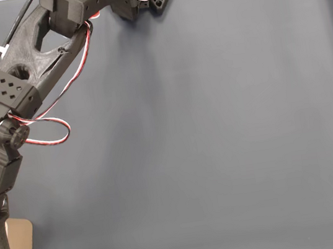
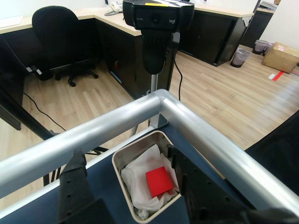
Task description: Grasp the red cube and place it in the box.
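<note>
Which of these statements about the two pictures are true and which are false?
1. The cube lies inside the box. True.
2. The end effector is shut on the cube. False: its fingers stand apart on either side of the box, and the cube lies loose.
3. The box is lined with white paper. True.
4. The box sits mid-table in the fixed view. False: it sits at the lower left edge.
5. A webcam stands behind the box. True.
</note>
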You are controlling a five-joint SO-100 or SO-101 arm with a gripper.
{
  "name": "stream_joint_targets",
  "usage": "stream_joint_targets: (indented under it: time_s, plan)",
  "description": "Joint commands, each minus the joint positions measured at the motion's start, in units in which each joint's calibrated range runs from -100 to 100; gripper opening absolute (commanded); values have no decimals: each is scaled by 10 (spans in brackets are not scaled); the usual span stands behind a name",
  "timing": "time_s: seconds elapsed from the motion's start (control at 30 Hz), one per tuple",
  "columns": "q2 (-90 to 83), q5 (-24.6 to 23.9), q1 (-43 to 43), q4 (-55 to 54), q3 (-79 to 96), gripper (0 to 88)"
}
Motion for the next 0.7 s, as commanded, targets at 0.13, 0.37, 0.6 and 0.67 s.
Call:
stream_joint_targets:
  time_s: [0.13, 0.37, 0.6, 0.67]
  plan:
    - [-7, 1, -4, -13, -33, 394]
    - [-8, -3, -3, -18, -33, 374]
    - [-27, -8, -3, -21, -14, 123]
    - [-43, -12, -5, -24, 3, 55]
